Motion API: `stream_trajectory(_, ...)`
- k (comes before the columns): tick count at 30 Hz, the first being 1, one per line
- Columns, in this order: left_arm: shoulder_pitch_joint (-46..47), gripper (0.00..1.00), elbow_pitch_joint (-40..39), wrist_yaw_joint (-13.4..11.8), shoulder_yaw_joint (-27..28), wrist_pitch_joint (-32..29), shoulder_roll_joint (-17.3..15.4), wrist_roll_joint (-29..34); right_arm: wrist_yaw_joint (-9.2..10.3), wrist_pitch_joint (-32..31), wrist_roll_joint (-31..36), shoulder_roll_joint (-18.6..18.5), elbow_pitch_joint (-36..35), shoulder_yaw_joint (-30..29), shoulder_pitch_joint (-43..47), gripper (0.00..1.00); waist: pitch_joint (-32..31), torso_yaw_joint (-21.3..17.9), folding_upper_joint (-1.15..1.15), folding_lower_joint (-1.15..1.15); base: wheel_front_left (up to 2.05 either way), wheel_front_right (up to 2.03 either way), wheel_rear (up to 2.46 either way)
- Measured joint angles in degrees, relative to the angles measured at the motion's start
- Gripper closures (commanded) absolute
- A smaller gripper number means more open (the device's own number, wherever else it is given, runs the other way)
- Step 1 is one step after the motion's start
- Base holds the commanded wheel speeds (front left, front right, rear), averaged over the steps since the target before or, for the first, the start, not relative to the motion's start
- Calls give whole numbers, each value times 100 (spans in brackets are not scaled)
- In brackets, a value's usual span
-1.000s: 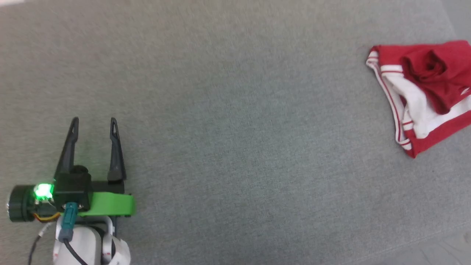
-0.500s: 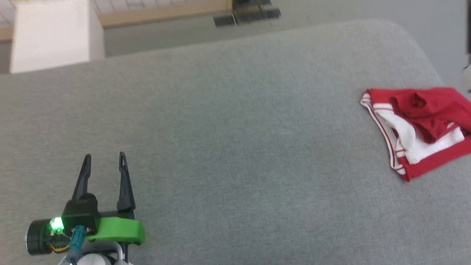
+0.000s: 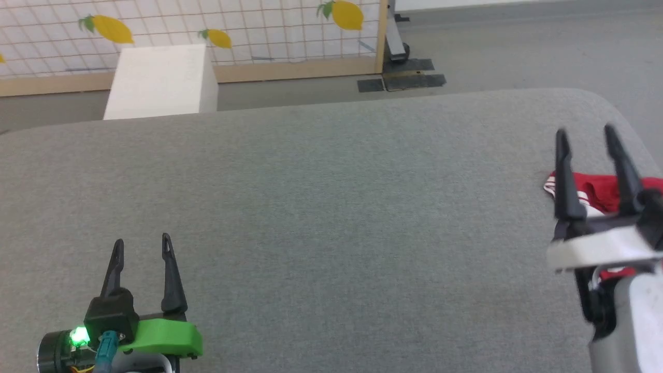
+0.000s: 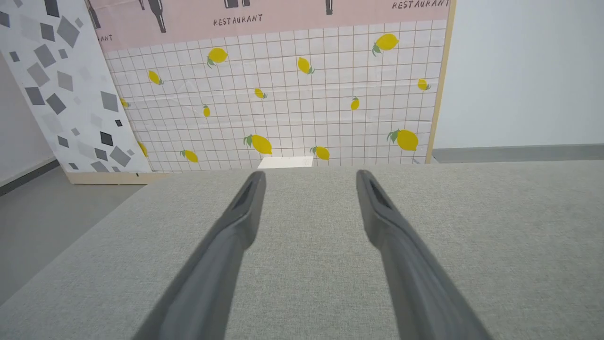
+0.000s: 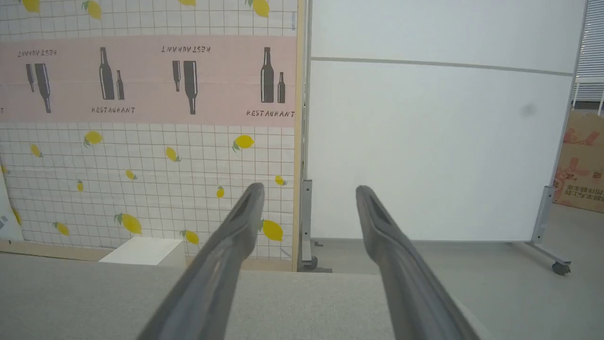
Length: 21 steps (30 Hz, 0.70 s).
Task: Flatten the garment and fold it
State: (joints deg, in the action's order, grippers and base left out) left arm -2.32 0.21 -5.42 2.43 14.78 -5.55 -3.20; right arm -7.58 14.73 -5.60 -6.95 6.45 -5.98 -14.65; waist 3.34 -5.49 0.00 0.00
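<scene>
Left gripper is hovering spread and empty over the grey table's near-left. Right gripper, also spread, is hanging above the bunched red-and-white garment near the right edge. Risk I'm seeing: a sloppy grab there could be shoving it off.

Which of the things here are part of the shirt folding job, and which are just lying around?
For the job: the red-and-white garment; the left gripper and right gripper, both open; the grey padded table it lies on.
Just lying about: the white box, the lemon-print panel, the white board on casters, the cardboard box.
</scene>
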Motion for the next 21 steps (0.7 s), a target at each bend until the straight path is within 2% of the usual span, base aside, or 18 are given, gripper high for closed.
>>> stream_trajectory(8, 0, 0, 118, 58, 30, 0, 43, 13, 0, 0, -1, 326, -129, 66, 814, 0, -114, 271, 0, 0, 0, 0, 0)
stream_trajectory(21, -47, 0, 166, 141, -12, 0, 83, 86, 0, 0, -194, 390, -294, 87, 1347, 0, -86, 381, 0, 0, 0, 0, 0)
